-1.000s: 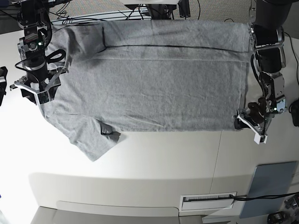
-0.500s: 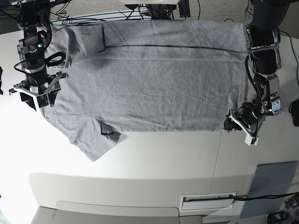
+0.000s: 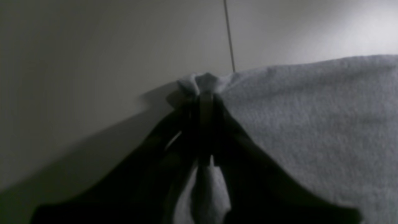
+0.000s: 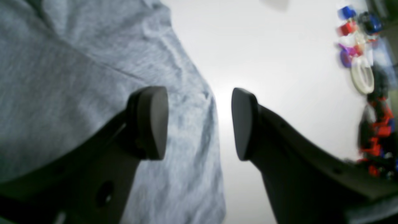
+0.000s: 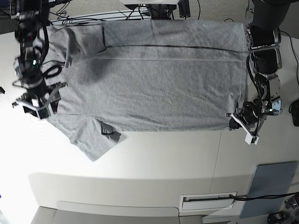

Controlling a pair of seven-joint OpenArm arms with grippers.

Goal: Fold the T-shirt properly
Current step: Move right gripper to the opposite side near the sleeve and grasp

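- Your T-shirt (image 5: 154, 79) lies spread flat across the far half of the white counter (image 5: 154, 158), heather-grey and softly wrinkled, with a dark line running along its length near the far edge; one short sleeve sticks out toward you at the base view's left, with a small dark patch beside it.
- The left gripper (image 5: 239, 122) has just changed: a second ago it stood spread beside the near hem corner, and now it is pressed together on that corner. The left wrist view shows a small bunch of fleecy grey fabric pinched between its dark tips (image 3: 205, 102).
- That suggests the corner is secured and ready to lift for a fold, though how much cloth is caught is hard to tell.
- The right gripper (image 4: 199, 124) has shifted slightly along the sleeve-side edge and stays spread, its rounded black pads straddling the shirt's edge over the bright counter, holding nothing.
- You probably need that side pinched too before lifting.
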